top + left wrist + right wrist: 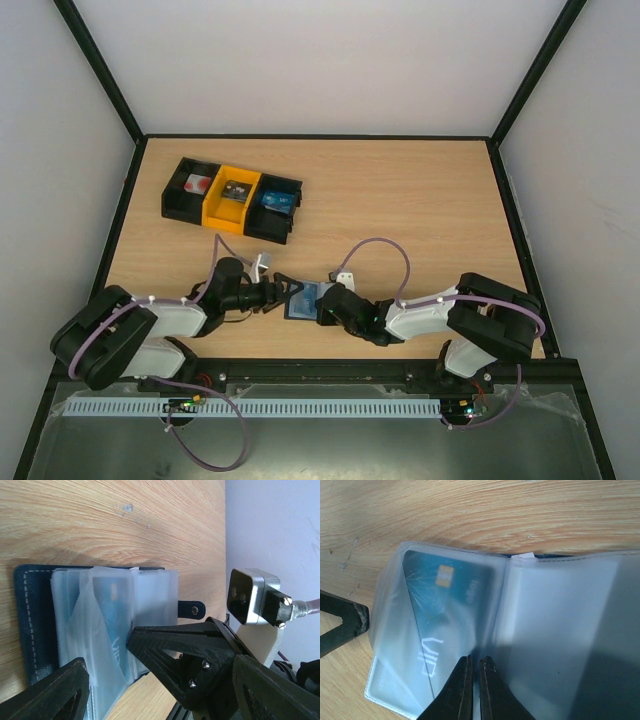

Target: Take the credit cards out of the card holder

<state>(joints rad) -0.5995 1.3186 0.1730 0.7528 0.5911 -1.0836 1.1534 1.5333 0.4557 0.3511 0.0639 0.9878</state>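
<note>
Two pincers meet at the card holder (303, 299), which lies open on the desk (420, 200). The right pincer (475, 666) is closed, its tips together on a clear sleeve (555, 630). The blue credit card (445, 605) sits just ahead and to the left of them, inside its pocket. The left pincer (106, 651) stands open with the sleeves' edge between its fingers. Likely best: pin the holder with the right, ease a left finger into the pocket mouth, pinch only the card and draw it straight out.
</note>
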